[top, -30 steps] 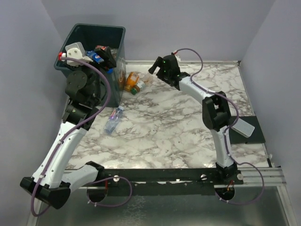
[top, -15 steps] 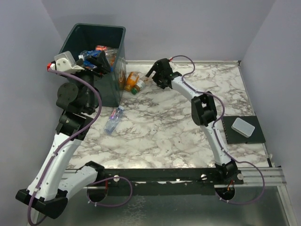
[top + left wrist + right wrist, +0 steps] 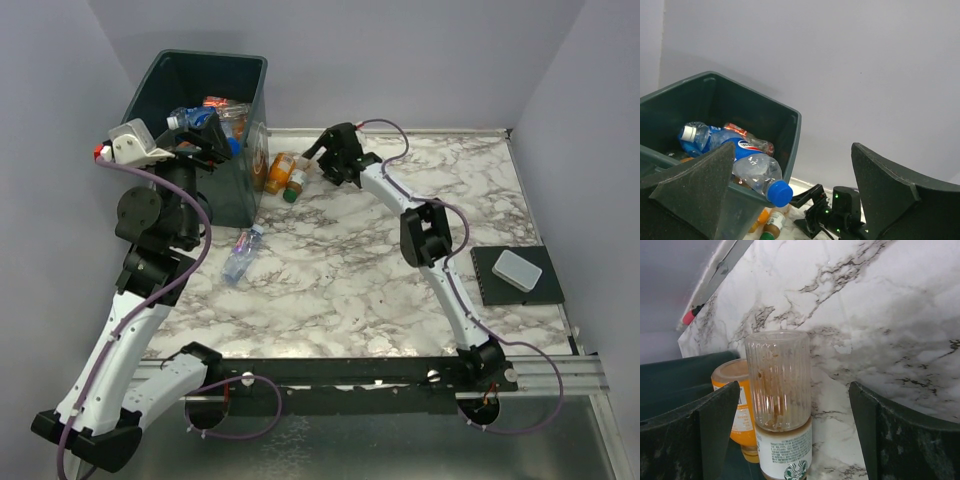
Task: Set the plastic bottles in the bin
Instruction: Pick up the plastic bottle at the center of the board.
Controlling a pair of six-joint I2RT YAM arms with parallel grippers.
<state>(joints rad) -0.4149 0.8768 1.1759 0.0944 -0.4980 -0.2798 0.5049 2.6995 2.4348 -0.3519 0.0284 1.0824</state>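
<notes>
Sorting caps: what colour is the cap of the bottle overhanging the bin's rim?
The cap is blue; the left wrist view shows it best.

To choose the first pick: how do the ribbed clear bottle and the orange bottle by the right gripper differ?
The ribbed clear bottle is see-through with brownish traces; the orange bottle is orange throughout. The ribbed clear bottle lies centred between the open fingers of the right gripper; the orange bottle lies aside, nearer the bin. Both lie on the marble table, outside the bin.
</notes>
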